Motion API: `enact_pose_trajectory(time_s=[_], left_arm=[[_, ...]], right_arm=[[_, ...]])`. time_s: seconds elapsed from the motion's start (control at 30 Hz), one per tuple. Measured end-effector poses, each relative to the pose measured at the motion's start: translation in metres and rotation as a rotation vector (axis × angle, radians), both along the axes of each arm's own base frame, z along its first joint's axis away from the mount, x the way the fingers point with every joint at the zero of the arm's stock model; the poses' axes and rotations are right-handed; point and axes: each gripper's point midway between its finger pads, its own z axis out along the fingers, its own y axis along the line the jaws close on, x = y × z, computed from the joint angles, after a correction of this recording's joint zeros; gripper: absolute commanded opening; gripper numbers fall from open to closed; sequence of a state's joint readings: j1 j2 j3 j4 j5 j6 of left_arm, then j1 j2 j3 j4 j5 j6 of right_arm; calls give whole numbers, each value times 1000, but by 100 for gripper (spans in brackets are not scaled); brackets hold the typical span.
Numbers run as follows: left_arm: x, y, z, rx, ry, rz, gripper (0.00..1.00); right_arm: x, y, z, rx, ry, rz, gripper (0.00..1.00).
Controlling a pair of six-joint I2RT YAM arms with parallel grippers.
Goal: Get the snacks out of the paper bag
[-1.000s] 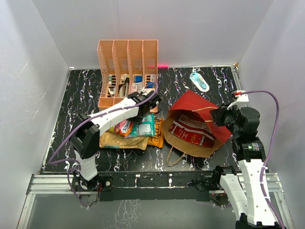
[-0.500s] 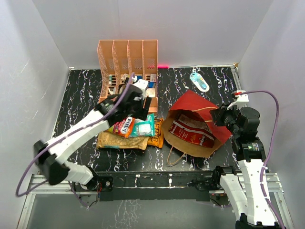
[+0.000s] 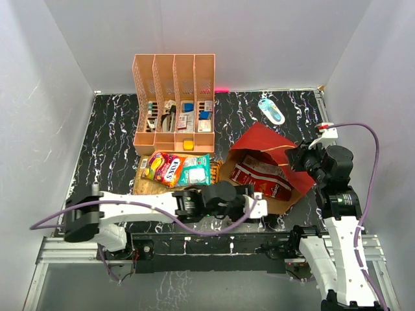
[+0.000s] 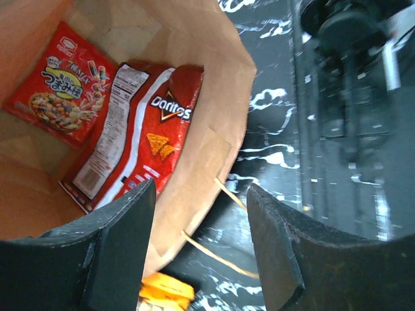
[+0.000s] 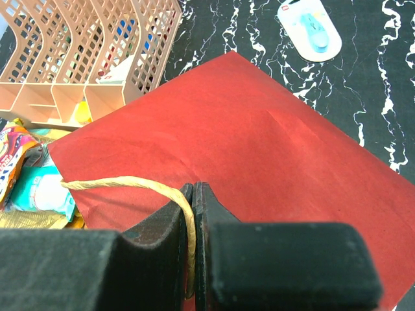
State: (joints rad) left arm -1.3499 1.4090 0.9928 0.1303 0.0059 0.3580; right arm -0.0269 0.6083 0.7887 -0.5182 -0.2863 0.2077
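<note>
Paper bag [image 3: 262, 139], right gripper [image 5: 193, 192] pinching its handle [image 5: 130, 181], left gripper [image 4: 201, 197] wide, empty (chip bag [image 4: 152, 136] inside)

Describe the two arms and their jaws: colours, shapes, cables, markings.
Both the left arm and the right arm have smooth white link shells joined by black cylindrical joints. A thin purple cable loops loosely along each arm. The jaws are matte black, wedge-shaped fingers that taper to narrow tips, as both wrist views show. No lettering or logos can be made out on them.
</note>
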Motion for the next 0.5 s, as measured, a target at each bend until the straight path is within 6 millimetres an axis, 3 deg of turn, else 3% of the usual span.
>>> enact_pose_trajectory(time_s=[0.27, 0.33, 0.5], left_arm=[[31, -42, -72, 117, -261, -27, 43], [38, -50, -82, 129, -303, -25, 38], [53, -69, -96, 132, -353, -28, 37]], right_arm=[[0, 0, 0, 0, 0, 1, 8], [0, 0, 0, 0, 0, 1, 8], [0, 0, 0, 0, 0, 1, 8]])
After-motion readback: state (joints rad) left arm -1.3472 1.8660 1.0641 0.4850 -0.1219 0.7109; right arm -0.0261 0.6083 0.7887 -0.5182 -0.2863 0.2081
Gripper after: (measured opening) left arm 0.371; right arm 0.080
